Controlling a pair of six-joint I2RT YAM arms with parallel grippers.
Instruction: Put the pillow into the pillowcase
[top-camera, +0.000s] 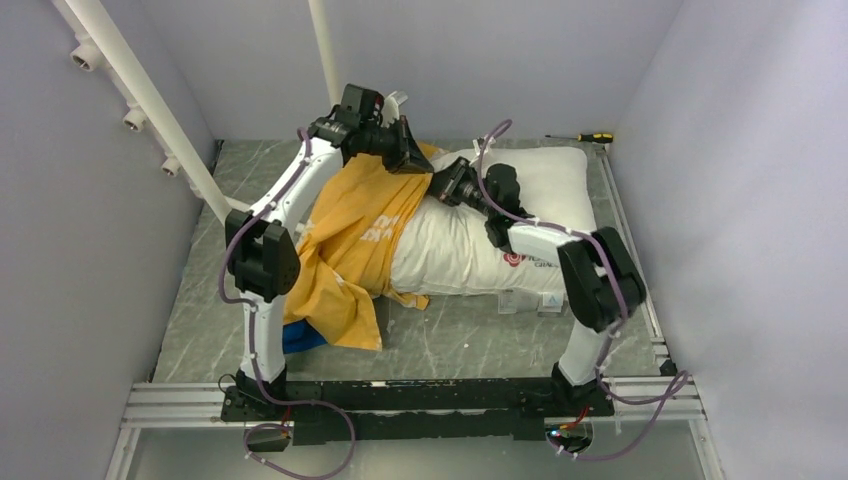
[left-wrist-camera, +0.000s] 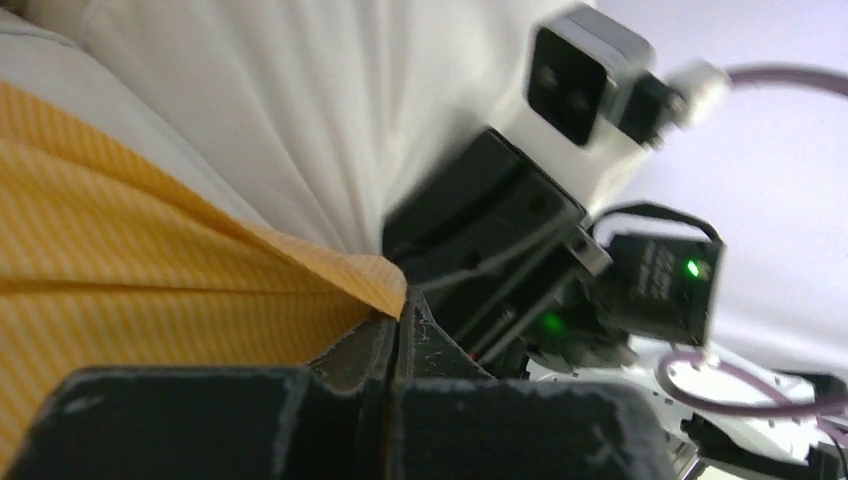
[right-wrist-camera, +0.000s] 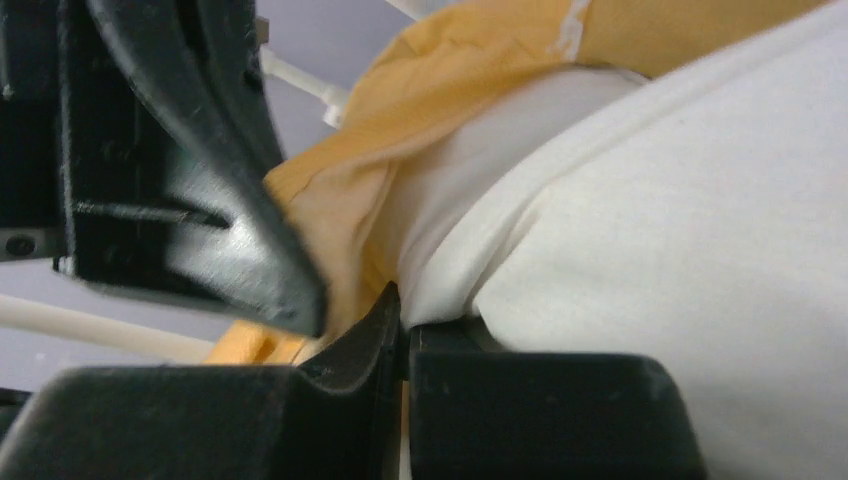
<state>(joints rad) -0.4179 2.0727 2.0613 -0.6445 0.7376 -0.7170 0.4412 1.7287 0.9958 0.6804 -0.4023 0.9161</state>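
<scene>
The white pillow (top-camera: 470, 250) lies across the middle of the table, its left end inside the yellow-orange pillowcase (top-camera: 350, 250). A bit of the case's blue side (top-camera: 300, 337) shows at the near left. My left gripper (top-camera: 412, 160) is shut on the case's far edge; its wrist view shows the jaws (left-wrist-camera: 400, 305) pinching yellow cloth (left-wrist-camera: 120, 260) against the pillow (left-wrist-camera: 300, 120). Right beside it, my right gripper (top-camera: 437, 183) is shut where the case's rim meets the pillow. Its wrist view shows the pillow's white cloth (right-wrist-camera: 340, 210) in the closed jaws (right-wrist-camera: 400, 300), with the yellow case alongside.
A screwdriver (top-camera: 585, 137) lies at the far right edge. White pipes (top-camera: 140, 100) slant along the left wall and grey walls close in both sides. A metal rail (top-camera: 400, 400) carries the arm bases at the near edge. Small clear blocks (top-camera: 525, 300) sit by the pillow's near side.
</scene>
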